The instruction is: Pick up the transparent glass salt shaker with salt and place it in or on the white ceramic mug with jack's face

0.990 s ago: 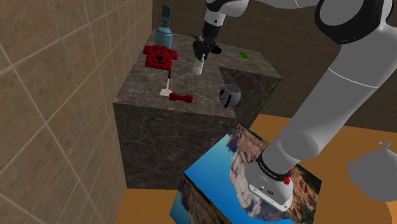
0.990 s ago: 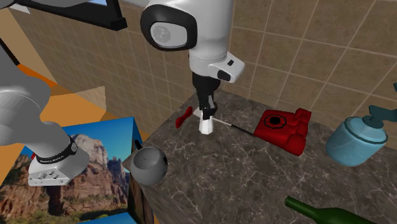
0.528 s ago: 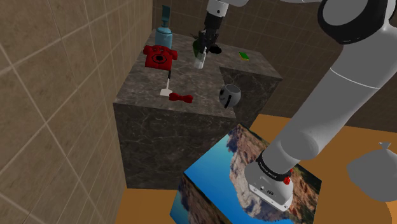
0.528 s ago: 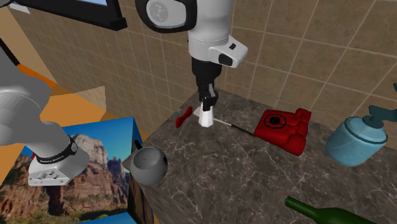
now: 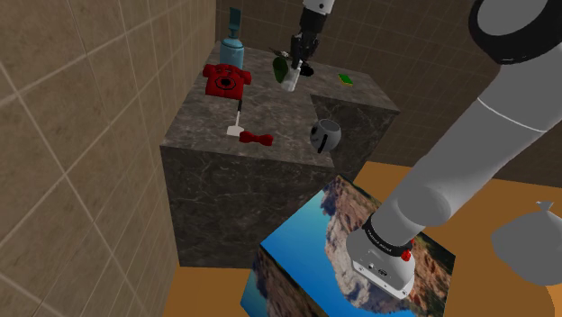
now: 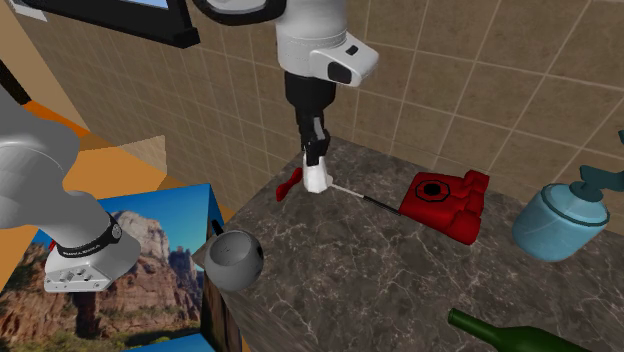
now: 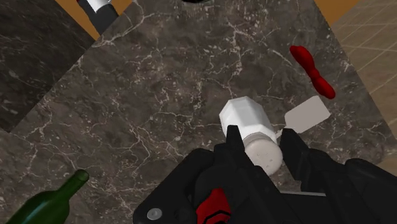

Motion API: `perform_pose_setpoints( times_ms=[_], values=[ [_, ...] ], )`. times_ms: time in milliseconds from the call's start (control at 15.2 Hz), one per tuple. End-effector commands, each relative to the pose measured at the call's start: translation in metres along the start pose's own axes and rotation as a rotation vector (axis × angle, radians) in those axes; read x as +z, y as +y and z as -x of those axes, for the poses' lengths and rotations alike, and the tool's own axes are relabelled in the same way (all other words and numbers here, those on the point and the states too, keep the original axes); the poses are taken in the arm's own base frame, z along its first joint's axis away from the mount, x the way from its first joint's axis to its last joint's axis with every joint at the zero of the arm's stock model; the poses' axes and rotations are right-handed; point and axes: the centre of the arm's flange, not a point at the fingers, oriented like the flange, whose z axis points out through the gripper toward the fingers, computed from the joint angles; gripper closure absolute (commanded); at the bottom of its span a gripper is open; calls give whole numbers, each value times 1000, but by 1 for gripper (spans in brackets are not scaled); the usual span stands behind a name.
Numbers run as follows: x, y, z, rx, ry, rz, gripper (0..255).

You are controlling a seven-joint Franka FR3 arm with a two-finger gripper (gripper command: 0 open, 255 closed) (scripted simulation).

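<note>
My gripper (image 6: 314, 160) is shut on the white, faceted salt shaker (image 6: 317, 179) and holds it in the air above the dark marble counter (image 6: 400, 270). In the wrist view the shaker (image 7: 250, 126) sits clasped between the two black fingers (image 7: 233, 145), its base pointing away from the hand. In the shoulder view the gripper (image 5: 294, 74) and shaker (image 5: 290, 82) hang over the counter's far part. The mug (image 5: 325, 135), drawn grey and round, stands at the counter's edge nearest the stand, well apart from the gripper; in the second exterior view the mug (image 6: 236, 260) is at the lower left corner.
On the counter lie a red telephone (image 6: 445, 203), a blue soap dispenser (image 6: 560, 220), a green bottle (image 7: 44, 200) on its side, a red bow-shaped piece (image 7: 312, 70), a white flat tool (image 7: 306, 114) and a small green item (image 5: 346, 78). The picture-covered stand (image 5: 351, 252) is below.
The gripper has risen with the salt shaker in it, lifting it higher off the counter. Everything else on the counter has stayed put.
</note>
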Motion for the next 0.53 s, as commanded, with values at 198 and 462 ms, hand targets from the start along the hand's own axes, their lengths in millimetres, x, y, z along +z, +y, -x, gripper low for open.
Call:
perform_pose_setpoints(
  times_ms=[198,462],
  values=[
    [-13,7,64,0,0,0,255],
    [-24,15,115,0,0,0,255]
  ],
)
